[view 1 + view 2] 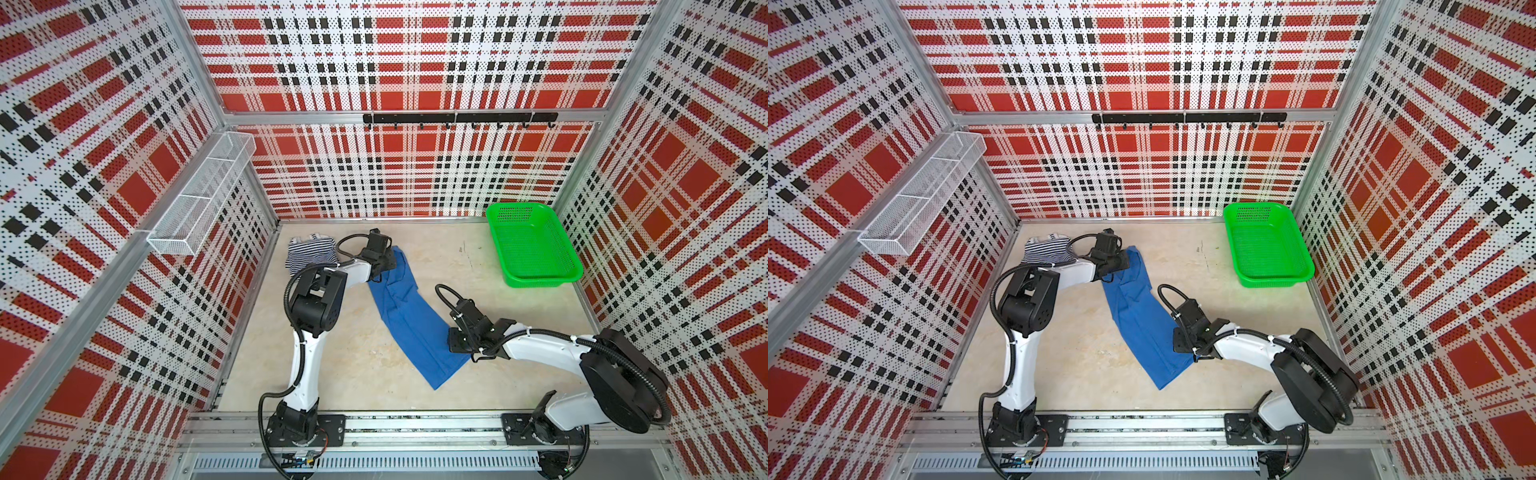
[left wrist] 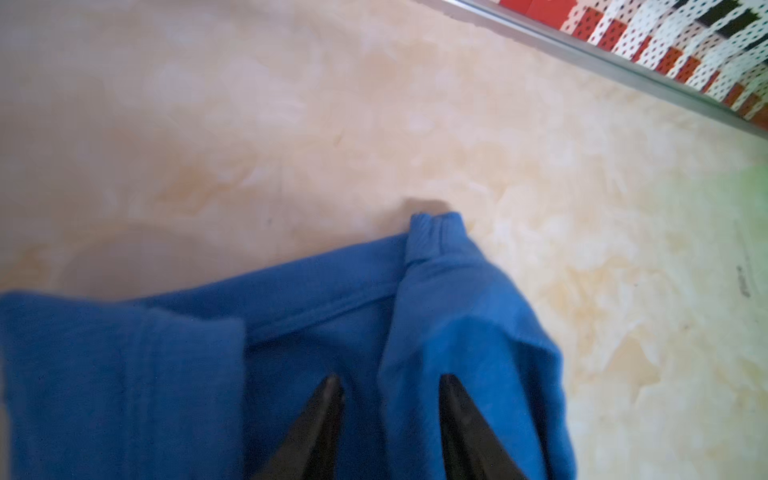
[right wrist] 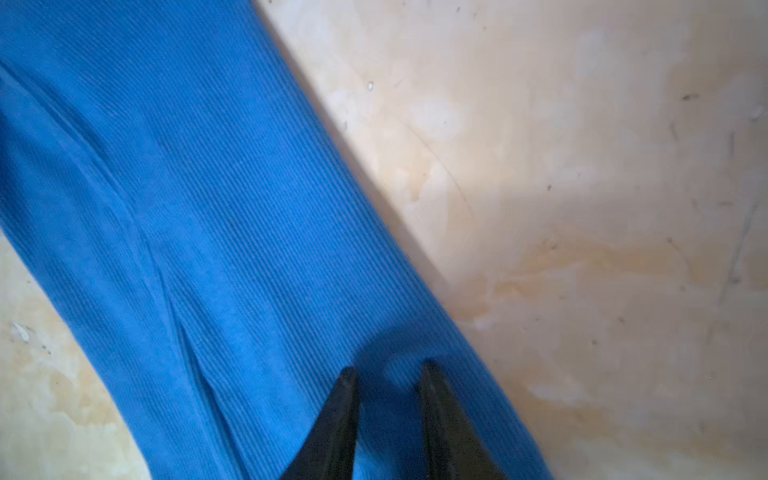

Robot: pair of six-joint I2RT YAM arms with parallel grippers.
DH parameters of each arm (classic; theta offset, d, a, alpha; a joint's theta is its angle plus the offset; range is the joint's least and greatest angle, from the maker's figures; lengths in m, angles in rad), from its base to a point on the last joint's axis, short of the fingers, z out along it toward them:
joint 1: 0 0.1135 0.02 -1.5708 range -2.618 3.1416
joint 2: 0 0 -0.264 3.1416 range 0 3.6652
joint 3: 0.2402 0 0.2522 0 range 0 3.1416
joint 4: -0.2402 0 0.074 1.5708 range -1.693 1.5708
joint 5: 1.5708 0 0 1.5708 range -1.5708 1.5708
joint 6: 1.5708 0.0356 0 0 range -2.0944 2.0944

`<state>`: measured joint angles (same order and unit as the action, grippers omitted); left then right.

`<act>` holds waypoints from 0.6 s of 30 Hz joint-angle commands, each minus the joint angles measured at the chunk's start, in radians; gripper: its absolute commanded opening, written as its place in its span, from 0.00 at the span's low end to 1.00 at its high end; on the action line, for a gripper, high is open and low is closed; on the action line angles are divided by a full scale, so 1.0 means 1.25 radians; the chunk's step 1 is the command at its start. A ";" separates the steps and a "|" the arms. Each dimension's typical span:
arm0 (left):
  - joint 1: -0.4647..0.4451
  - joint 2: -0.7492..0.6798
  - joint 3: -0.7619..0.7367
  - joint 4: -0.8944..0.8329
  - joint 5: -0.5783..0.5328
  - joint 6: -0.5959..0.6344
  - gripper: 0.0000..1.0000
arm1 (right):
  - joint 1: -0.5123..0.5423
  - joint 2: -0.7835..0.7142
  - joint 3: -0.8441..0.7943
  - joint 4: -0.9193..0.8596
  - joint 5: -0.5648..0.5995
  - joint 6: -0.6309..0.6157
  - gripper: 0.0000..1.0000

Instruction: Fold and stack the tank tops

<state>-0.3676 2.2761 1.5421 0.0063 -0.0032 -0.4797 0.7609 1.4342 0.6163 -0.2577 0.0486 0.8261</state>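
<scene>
The plain blue tank top (image 1: 405, 316) (image 1: 1138, 316) lies as a long narrow strip, running diagonally from the far left toward the near middle of the table. My left gripper (image 2: 390, 378) is over its far end, by the shoulder strap (image 2: 432, 232), with its jaws apart and cloth beneath the tips. Near the strip's lower end, my right gripper (image 3: 388, 365) has its jaws a little apart on the ribbed cloth (image 3: 232, 208), at the cloth's right edge. The striped tank top (image 1: 309, 253) (image 1: 1046, 249) sits folded in the far left corner, behind the left arm (image 1: 357, 270).
A green mesh basket (image 1: 540, 281) (image 1: 1273, 282) stands at the far right against the wall. A white wire shelf (image 1: 199, 195) hangs on the left wall. A black hook rail (image 1: 457, 118) runs along the back wall. Bare table (image 1: 478, 266) lies between cloth and basket.
</scene>
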 commanded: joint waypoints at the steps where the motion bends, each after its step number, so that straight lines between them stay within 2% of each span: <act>1: -0.008 0.105 0.081 -0.028 0.067 -0.022 0.42 | 0.076 -0.020 -0.078 -0.015 0.020 0.151 0.29; 3: -0.009 0.164 0.164 -0.039 0.100 -0.022 0.42 | 0.155 -0.039 -0.096 0.033 0.004 0.238 0.34; 5: -0.011 0.223 0.253 -0.043 0.136 -0.020 0.42 | 0.202 -0.057 -0.082 0.056 0.007 0.280 0.46; 7: -0.015 0.263 0.334 -0.070 0.159 -0.006 0.42 | 0.204 -0.089 -0.045 0.021 0.041 0.281 0.62; 9: -0.017 0.265 0.382 -0.100 0.170 0.013 0.45 | 0.179 -0.119 -0.004 -0.054 0.079 0.259 0.69; 12: -0.020 0.179 0.338 -0.115 0.162 0.055 0.56 | 0.099 -0.157 -0.001 -0.111 0.041 0.213 0.69; 14: -0.021 0.083 0.263 -0.119 0.154 0.084 0.63 | 0.044 -0.178 -0.020 -0.123 -0.025 0.186 0.64; 18: -0.031 -0.119 0.103 -0.141 0.112 0.136 0.75 | -0.011 -0.195 -0.035 -0.146 -0.129 0.138 0.53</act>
<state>-0.3935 2.3238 1.7382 -0.1257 0.1646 -0.3855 0.7681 1.2068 0.5907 -0.3668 -0.0040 1.0443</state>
